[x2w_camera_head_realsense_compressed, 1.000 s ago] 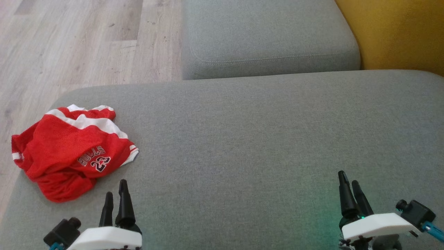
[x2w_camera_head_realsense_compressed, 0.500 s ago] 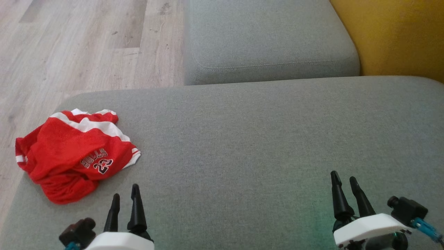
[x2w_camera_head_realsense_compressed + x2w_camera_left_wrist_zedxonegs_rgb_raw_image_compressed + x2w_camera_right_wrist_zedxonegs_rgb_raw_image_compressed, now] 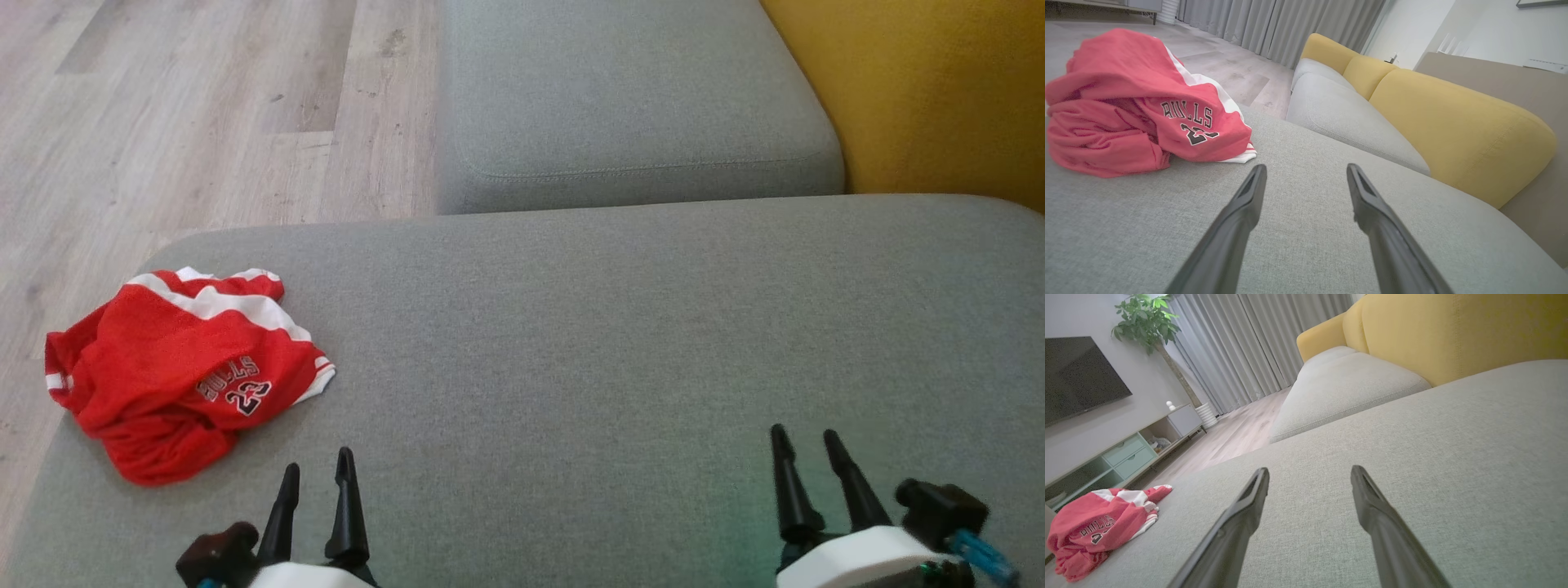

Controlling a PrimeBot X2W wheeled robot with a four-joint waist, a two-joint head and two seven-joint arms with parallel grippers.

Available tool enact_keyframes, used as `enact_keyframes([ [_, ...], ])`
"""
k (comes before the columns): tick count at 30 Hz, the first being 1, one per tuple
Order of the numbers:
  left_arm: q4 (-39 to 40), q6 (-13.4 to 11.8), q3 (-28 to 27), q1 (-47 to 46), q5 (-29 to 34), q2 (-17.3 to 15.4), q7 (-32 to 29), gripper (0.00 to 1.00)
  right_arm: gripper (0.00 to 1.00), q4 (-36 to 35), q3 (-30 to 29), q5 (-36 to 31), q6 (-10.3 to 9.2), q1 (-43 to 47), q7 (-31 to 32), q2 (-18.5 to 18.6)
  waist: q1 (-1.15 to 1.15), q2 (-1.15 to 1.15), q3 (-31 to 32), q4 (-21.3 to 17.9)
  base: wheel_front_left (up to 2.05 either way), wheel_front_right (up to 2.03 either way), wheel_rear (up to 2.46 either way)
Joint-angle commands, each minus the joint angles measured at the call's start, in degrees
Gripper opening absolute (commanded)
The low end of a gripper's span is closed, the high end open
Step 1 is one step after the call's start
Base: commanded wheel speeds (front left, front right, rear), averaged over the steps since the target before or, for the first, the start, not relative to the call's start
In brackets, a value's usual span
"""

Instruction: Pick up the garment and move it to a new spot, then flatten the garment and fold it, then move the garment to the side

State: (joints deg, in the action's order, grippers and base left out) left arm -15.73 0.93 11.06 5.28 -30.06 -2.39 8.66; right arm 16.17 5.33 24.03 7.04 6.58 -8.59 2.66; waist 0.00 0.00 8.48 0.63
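- Spanning the head view, the grey seat cushion bears everything; the whole scene has slid in frame, so the camera moved, not the cloth.
- Crumpled red garment lies at the cushion's left edge, not yet lifted.
- Left gripper, over the cushion's near-left part, has its fingers fully open, as a second ago.
- Right gripper, over the cushion's near-right part, is open likewise, probably readying the pickup.
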Motion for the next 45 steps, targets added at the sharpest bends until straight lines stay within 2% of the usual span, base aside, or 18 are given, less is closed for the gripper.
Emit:
enact_keyframes([
  [1,1.8,-0.4,-1.0,-2.2,1.5,-0.4,0.7,1.00,1.00,-2.1,1.5,-1.7,0.33,-2.0,-0.9,0.1,0.00,0.00,0.1,0.0,0.00,0.00,0.00],
  [20,-1.8,-4.5,1.4,-1.3,14.3,-0.4,4.1,1.00,1.00,-2.2,2.7,-16.3,0.40,0.6,-4.2,0.2,0.00,0.00,2.3,0.2,0.00,0.00,0.00],
  [33,-2.8,-5.9,3.0,-1.0,22.3,-0.5,6.3,1.00,1.00,-2.2,3.5,-25.0,0.45,1.5,-6.4,0.2,0.00,0.00,3.6,0.3,0.00,0.00,0.00],
  [45,-3.7,-6.5,2.5,-1.0,21.5,-0.5,6.3,1.00,1.00,-1.2,2.7,-23.9,0.45,1.5,-6.4,0.2,0.00,0.00,3.8,0.4,0.00,0.00,0.00],
])
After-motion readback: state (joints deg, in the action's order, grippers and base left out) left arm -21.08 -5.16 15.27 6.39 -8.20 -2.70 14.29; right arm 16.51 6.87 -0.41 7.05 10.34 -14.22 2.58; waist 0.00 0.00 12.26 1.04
